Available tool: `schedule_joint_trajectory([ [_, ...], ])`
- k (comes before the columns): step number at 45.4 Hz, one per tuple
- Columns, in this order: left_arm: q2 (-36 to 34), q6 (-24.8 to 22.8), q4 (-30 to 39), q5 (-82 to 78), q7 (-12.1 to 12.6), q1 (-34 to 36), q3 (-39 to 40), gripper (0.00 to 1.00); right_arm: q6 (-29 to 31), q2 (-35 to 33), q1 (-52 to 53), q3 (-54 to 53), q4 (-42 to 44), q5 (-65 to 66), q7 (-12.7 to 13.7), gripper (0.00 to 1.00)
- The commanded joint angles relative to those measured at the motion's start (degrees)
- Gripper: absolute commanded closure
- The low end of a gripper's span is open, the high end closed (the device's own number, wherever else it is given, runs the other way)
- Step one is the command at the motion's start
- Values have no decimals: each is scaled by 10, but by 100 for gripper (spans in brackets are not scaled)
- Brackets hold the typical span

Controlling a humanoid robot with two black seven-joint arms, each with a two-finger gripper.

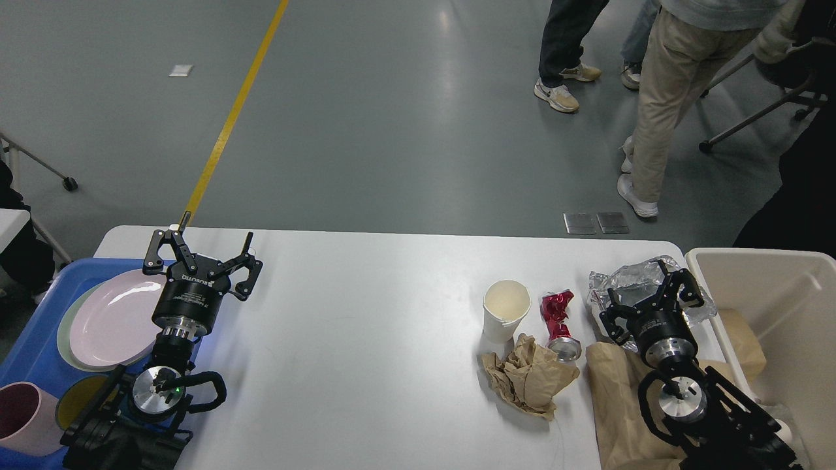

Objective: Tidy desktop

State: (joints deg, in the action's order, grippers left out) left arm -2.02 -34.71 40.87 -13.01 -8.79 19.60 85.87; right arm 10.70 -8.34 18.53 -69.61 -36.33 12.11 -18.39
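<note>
Two grippers flank your worktop (366, 339), which fills about the lower half of the view. Your left gripper (201, 256) hangs with jaws spread wide at the blue tray's (26, 352) inner edge. Your right gripper (646, 294), jaws also spread, sits over crumpled foil (627, 282) just beside the beige bin's (771, 267) rim. Between them you have a broad bare stretch left of the paper cup (505, 310).
</note>
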Motion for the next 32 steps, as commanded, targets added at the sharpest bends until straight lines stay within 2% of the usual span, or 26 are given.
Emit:
schedule_joint_trajectory([
  [1,0,0,0,0,0,0,0,3,3,0,1,3,-1,-7,2,0],
  [16,0,0,0,0,0,0,0,3,8,-15,14,45,-26,-8,4,0],
  [32,0,0,0,0,0,0,0,3,3,-39,30,20,-94,-7,-23,0],
])
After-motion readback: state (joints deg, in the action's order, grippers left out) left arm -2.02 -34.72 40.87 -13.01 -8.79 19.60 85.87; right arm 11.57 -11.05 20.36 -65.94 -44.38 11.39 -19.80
